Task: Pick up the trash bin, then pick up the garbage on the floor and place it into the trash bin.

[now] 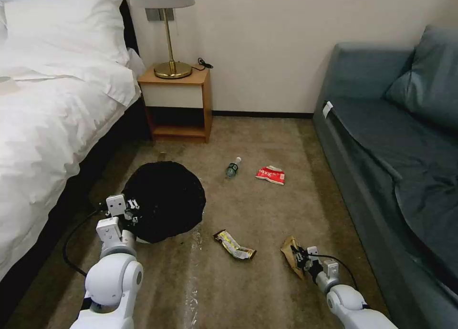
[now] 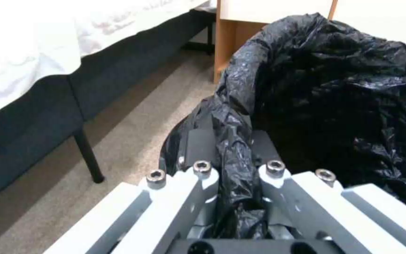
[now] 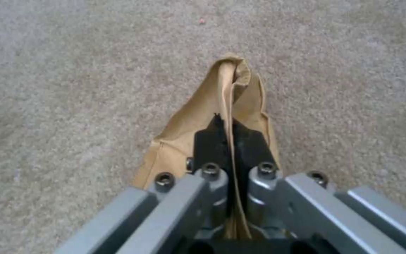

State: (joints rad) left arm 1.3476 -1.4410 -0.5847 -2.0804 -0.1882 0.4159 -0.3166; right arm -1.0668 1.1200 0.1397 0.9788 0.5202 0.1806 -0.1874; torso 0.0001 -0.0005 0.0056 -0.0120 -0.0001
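Note:
The trash bin (image 1: 164, 200), round and lined with a crinkly black bag, is beside the bed. My left gripper (image 1: 134, 213) is shut on its near rim, pinching the black bag (image 2: 233, 141) between the fingers. On the carpet lie garbage pieces: a small clear bottle (image 1: 233, 167), a red-and-white packet (image 1: 270, 174) and a shiny yellow-black wrapper (image 1: 234, 244). My right gripper (image 1: 299, 258) is shut on the crumpled brown paper bag (image 1: 290, 252), whose folded edge (image 3: 229, 91) stands up between the pads, low over the carpet.
A bed with white linen (image 1: 52, 105) runs along the left and a blue-grey sofa (image 1: 391, 167) along the right. A wooden nightstand (image 1: 177, 102) with a brass lamp (image 1: 171, 33) stands against the far wall. Open carpet lies between them.

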